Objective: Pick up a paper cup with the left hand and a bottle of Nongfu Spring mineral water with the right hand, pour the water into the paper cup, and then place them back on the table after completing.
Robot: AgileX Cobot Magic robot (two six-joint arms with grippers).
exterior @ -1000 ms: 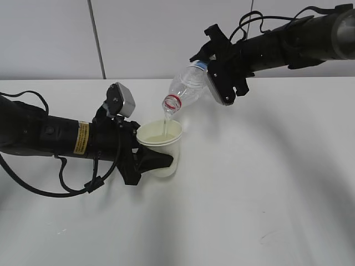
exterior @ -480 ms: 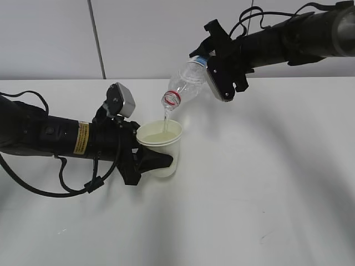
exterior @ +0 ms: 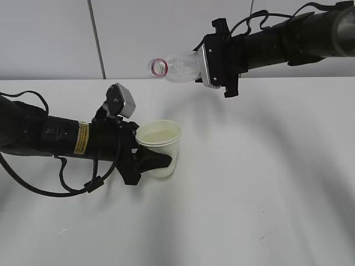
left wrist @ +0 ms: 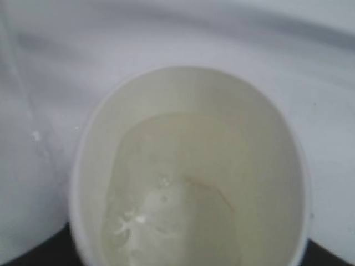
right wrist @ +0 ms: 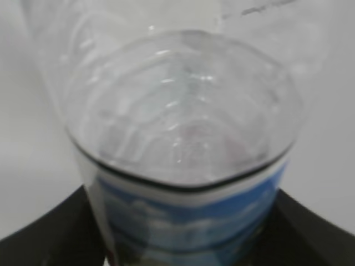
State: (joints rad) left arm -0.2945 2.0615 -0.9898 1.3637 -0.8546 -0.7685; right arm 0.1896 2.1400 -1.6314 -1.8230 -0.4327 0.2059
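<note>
White desk (exterior: 249,194), grey wall. The left gripper (exterior: 145,160) clamps the cup (exterior: 160,147), upright on or just above the desk. Up and right of it, the right gripper (exterior: 213,64) clasps the bottle (exterior: 177,66), lying level, neck toward the cup.

Left wrist: water (left wrist: 177,194) sits in the cup (left wrist: 89,166).

Right wrist: bottle (right wrist: 183,160) fills the jaws, looking nearly empty; righting it comes next.

You see a cream-white paper cup (exterior: 159,145) holding clear, faintly yellowish water (left wrist: 177,194). The bottle (exterior: 176,66) is clear plastic with a red ring at its neck and a blue-and-white label band (right wrist: 191,219). Your left tool (exterior: 145,160) is black, its arm marked by a yellow sticker (exterior: 81,138) and topped by a grey camera block (exterior: 122,101). Your right tool (exterior: 213,58) is black with a grey-white face. The worktop (exterior: 266,183) is plain white.
</note>
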